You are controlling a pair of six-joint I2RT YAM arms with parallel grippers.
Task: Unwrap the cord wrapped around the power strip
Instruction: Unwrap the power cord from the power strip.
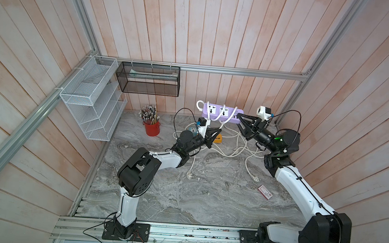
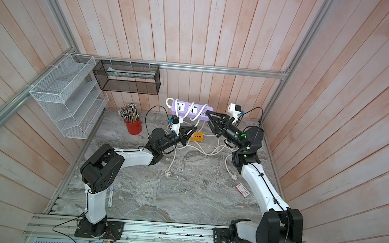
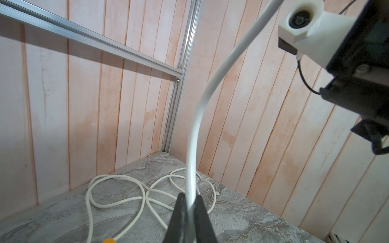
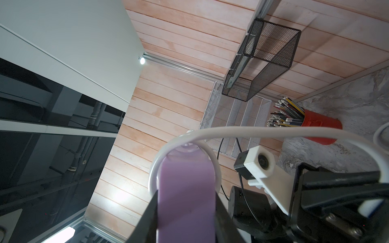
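Here, my right claw (image 4: 186,194) is clamped on one end of the purple strip (image 1: 220,111), holding it in the air near the back wall, above the tabletop (image 1: 182,193). My left claw (image 3: 190,202) is pinched together on the white cord (image 3: 192,147) where it hangs below the strip. By my count, three turns cross the strip's socket face; the loose remainder lies in loops on the tabletop.

Risks, as I judge them:
- (a) Pulling the cord straight away may tighten the turns rather than lift them off. That could twist the strip out of my right claw, which holds only its end.
- (b) The smooth cord may slide through my thin left fingers.
- (c) The loops below may snag on the orange block (image 1: 218,138) or on each other, and drag.
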